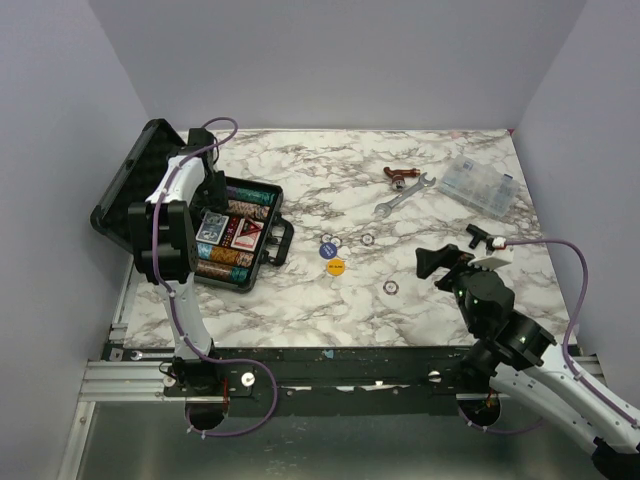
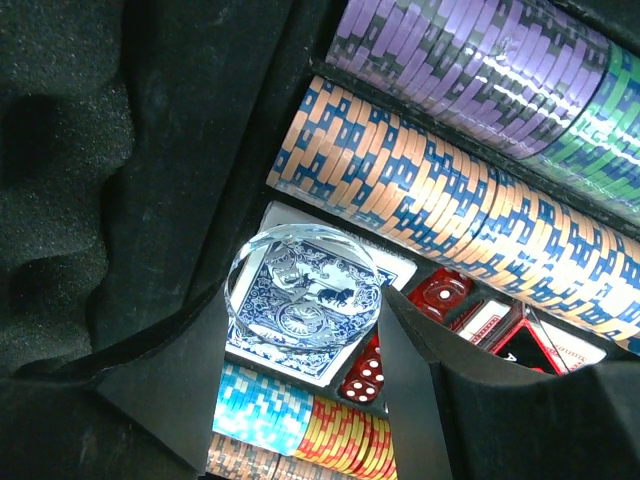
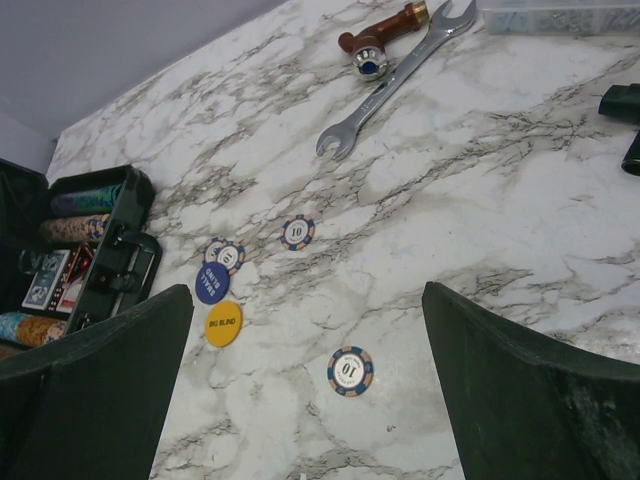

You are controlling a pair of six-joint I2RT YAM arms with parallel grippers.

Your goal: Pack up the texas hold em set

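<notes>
Clear disc (image 2: 303, 288) pinched in the left pincer (image 2: 305, 298) hangs over the open briefcase (image 1: 120, 195), presumably for stowing (right pincer (image 3: 305, 305) wide, empty)

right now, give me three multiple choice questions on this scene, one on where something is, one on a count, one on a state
1. Where is the yellow disc?
A. in the case
B. on the table, beside the blue disc
C. in the clear box

2. How many loose chips marked 10 lie on the table?
A. one
B. four
C. six

3. What state is the right gripper in?
A. open and empty
B. shut on the wrench
C. shut on a chip

Answers:
1 B: it lies on the marble next to the blue disc.
2 B: the right wrist view shows four.
3 A: its jaws stand wide apart with only table between them.
</notes>
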